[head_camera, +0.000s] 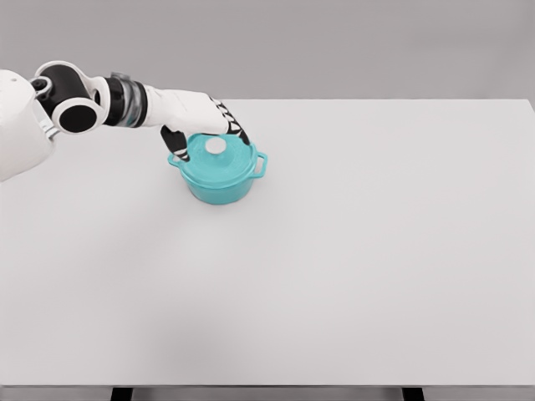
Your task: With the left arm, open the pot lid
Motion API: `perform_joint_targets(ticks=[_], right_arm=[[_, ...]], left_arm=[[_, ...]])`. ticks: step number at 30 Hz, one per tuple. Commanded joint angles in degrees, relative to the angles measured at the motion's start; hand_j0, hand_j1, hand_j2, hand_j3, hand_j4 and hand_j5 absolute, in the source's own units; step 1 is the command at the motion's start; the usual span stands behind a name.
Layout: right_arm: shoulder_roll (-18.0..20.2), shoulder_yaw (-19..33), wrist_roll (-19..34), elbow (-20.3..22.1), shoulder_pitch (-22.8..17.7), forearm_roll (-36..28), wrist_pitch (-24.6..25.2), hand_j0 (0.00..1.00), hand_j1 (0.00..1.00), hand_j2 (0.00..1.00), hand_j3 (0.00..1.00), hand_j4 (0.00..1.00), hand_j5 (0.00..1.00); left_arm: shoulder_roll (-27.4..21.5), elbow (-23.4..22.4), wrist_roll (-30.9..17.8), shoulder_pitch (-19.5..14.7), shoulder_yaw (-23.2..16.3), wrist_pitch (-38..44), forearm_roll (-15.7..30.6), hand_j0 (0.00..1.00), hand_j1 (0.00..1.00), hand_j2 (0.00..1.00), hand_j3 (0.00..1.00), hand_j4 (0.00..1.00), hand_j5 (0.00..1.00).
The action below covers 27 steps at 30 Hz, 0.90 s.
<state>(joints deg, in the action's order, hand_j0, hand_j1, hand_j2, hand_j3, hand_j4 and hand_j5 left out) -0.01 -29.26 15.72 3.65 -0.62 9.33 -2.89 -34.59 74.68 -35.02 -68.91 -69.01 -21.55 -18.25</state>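
Nearest to my camera is the front edge of the table (267,334), a broad pale grey-white top that fills almost the whole view, with two dark legs just showing below that edge. Next in size is the left arm (125,104), white with black joints and a grey cuff, which comes in from the upper left and reaches across to the right over the far left part of the table. Below its end sits the pot (219,177), teal, round and upright, standing on the table well left of the middle and toward the far side, with a small loop handle sticking out on its right. On the pot rests the lid (213,159), teal as well and seated flat on the rim, so the pot is closed. My left robot hand (205,125) is draped over the far side of that lid, fingers curled downward, the dark-banded thumb reaching down at the left rim and other fingers at the right. Between them I see the knob (216,145), a small pale disc; whether the fingers actually grip it I cannot tell.
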Motion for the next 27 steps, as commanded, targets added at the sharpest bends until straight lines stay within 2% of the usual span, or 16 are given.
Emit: perform_joint_targets(ticks=[1, 4, 14, 21, 24, 27], right_arm=[[0.01, -0.01, 0.01, 0.04, 0.00, -0.01, -0.01, 1.00, 1.00, 1.00, 1.00, 1.00, 1.00], [0.01, -0.01, 0.01, 0.04, 0.00, -0.01, -0.01, 1.00, 1.00, 1.00, 1.00, 1.00, 1.00], [0.01, -0.01, 0.01, -0.05, 0.00, -0.01, -0.01, 1.00, 1.00, 1.00, 1.00, 1.00, 1.00], [0.01, -0.01, 0.01, 0.04, 0.00, -0.01, -0.01, 1.00, 1.00, 1.00, 1.00, 1.00, 1.00], [0.01, -0.01, 0.01, 0.04, 0.00, -0.01, -0.01, 1.00, 1.00, 1.00, 1.00, 1.00, 1.00], [0.01, -0.01, 0.01, -0.05, 0.00, -0.01, -0.01, 1.00, 1.00, 1.00, 1.00, 1.00, 1.00]], left_arm=[[0.14, -0.06, 0.02, 0.00, -0.07, 0.11, -0.39, 0.80, 0.80, 0.80, 0.80, 0.80, 0.80], [0.75, -2.35, 0.02, 0.00, -0.07, 0.11, -1.00, 0.80, 0.80, 0.80, 0.80, 0.80, 0.80], [1.72, -2.61, 0.02, 0.00, -0.51, 0.11, -1.44, 0.79, 0.79, 0.79, 0.79, 0.79, 0.79], [2.07, -2.61, 0.02, 0.09, -1.30, 0.20, -2.05, 0.74, 0.74, 0.74, 0.74, 0.74, 0.74], [3.74, -5.33, 0.02, 0.09, -1.30, 0.20, -3.55, 0.74, 0.74, 0.74, 0.74, 0.74, 0.74], [3.92, -5.42, 0.02, 0.09, -1.30, 0.20, -3.55, 0.73, 0.73, 0.73, 0.73, 0.73, 0.73]])
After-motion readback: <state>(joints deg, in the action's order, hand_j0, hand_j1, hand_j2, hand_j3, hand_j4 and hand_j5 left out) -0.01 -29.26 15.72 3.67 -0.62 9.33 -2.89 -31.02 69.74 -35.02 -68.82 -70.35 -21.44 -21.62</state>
